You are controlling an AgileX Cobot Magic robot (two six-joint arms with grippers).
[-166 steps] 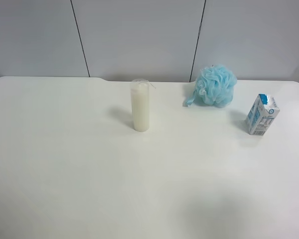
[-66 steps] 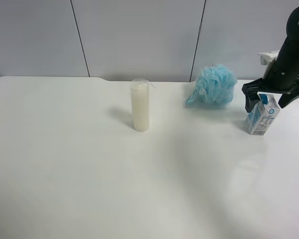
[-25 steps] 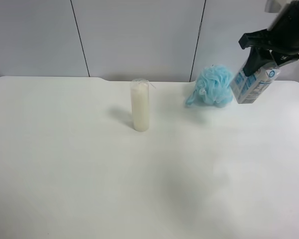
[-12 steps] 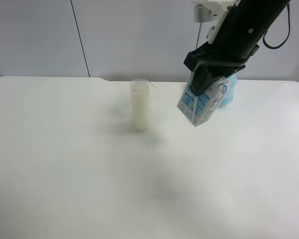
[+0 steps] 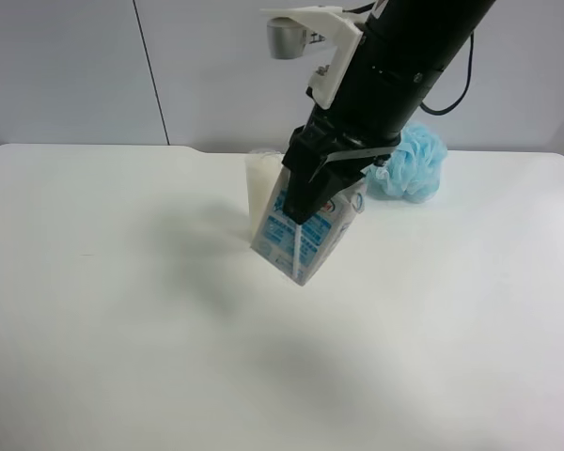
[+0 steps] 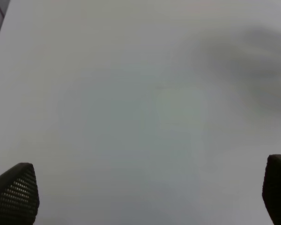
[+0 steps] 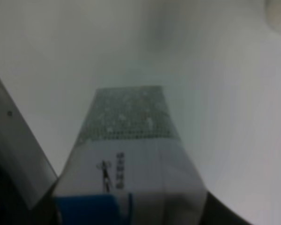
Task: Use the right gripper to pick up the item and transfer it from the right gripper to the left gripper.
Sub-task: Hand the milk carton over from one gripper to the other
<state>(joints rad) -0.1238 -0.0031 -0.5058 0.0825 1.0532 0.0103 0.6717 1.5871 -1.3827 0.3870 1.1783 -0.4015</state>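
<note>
We note the smooth white table (image 5: 113,310) spreading wide in front of the candle (image 5: 258,178), with its far edge close behind. The right gripper (image 5: 308,202) is clamped on the carton (image 5: 304,240) — tilted, off the table, just before the candle. Left gripper (image 6: 146,190): fingers wide apart, holding nothing. The carton is boxy and printed; the fluffy sponge (image 5: 412,164) sits apart from the candle.

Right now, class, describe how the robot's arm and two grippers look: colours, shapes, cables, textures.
The right gripper is black with wedge-shaped fingers; its black arm carries a white bracket with a grey cylinder and a looping black cable. The left gripper shows only two dark fingertips, one with a dotted pad.
</note>
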